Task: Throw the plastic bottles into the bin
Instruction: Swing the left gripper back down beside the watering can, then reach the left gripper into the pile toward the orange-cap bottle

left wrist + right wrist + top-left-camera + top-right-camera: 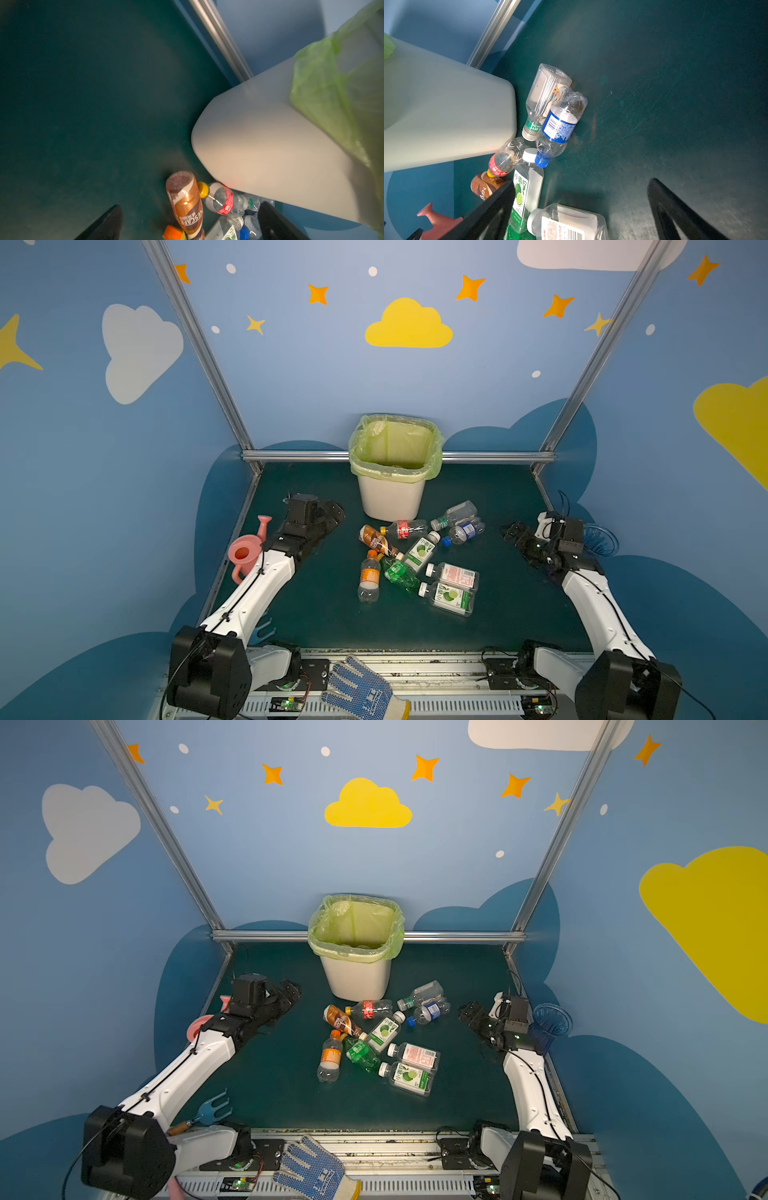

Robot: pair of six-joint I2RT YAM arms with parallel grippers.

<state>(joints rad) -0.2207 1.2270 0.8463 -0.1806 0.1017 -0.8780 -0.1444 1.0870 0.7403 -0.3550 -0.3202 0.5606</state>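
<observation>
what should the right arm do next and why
Probably move the right gripper, open and empty, over to the blue-label bottle and straddle its body. That bottle lies on the pile's right edge, nearest this gripper, with nothing on top of it, and the bin stands just behind.

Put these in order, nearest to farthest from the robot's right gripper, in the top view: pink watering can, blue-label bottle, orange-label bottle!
From the right gripper, in a top view:
1. Blue-label bottle, on the right, just beside the gripper.
2. Orange-label bottle, a bit left of the middle.
3. Pink watering can, on the far left side.
</observation>
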